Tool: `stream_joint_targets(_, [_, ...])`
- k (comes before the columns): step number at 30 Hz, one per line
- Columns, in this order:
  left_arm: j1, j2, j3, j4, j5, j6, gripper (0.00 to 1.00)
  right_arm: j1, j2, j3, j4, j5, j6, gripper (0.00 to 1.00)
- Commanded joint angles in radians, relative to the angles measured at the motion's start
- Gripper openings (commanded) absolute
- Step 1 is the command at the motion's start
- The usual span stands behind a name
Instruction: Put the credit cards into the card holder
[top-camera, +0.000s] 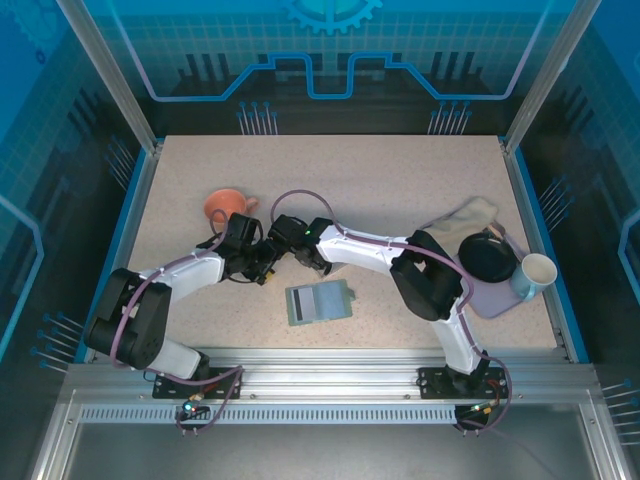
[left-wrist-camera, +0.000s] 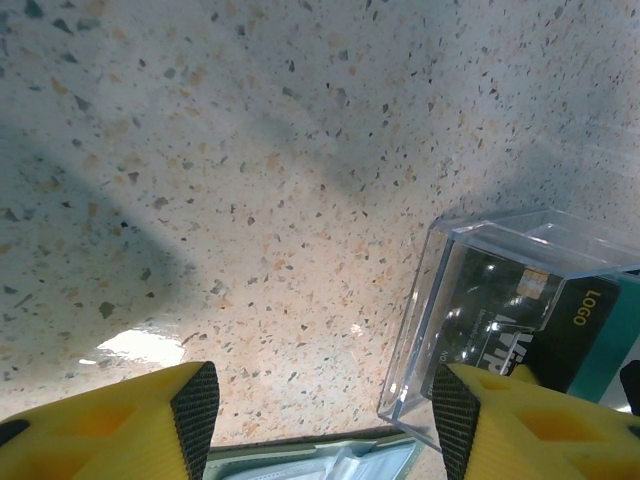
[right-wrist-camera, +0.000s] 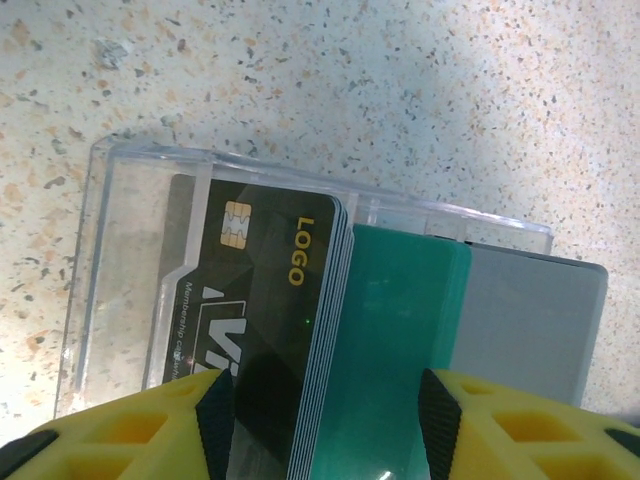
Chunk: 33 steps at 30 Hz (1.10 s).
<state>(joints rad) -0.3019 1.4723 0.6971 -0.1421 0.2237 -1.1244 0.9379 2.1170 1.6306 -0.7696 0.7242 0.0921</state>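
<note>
Credit cards (right-wrist-camera: 270, 300) at clear box (right-wrist-camera: 130, 220), one in card holder (top-camera: 318, 302); my right gripper (right-wrist-camera: 325, 420) straddles them, pinch unclear; left gripper (left-wrist-camera: 325, 420) spread.

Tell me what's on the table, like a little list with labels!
cards: dark card, teal card and grey card, overlapping in a fan
clear box: holds the dark card; the teal and grey cards stick out past its edge
card holder: lying open on the table
left gripper: open, nothing between its fingers
right gripper: open, over the cards
</note>
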Motion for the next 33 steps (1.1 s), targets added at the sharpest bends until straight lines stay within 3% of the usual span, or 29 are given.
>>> stream_joint_targets(1, [0.01, -0.025, -0.012, -0.028, -0.009, 0.013, 0.62, 0.0, -0.017, 0.023, -0.028, 0.041, 0.0, 0.53])
stream_joint_targets(18, [0.01, -0.018, -0.016, -0.022, -0.003, 0.012, 0.62, -0.028, -0.048, 0.028, -0.047, 0.04, -0.012, 0.37])
stream_joint_targets(24, [0.01, -0.013, -0.016, -0.021, 0.003, 0.017, 0.62, -0.036, -0.048, 0.02, -0.05, 0.038, -0.013, 0.21])
stream_joint_targets(33, [0.012, -0.008, -0.02, -0.019, 0.004, 0.017, 0.62, -0.04, -0.057, 0.029, -0.064, 0.008, -0.012, 0.05])
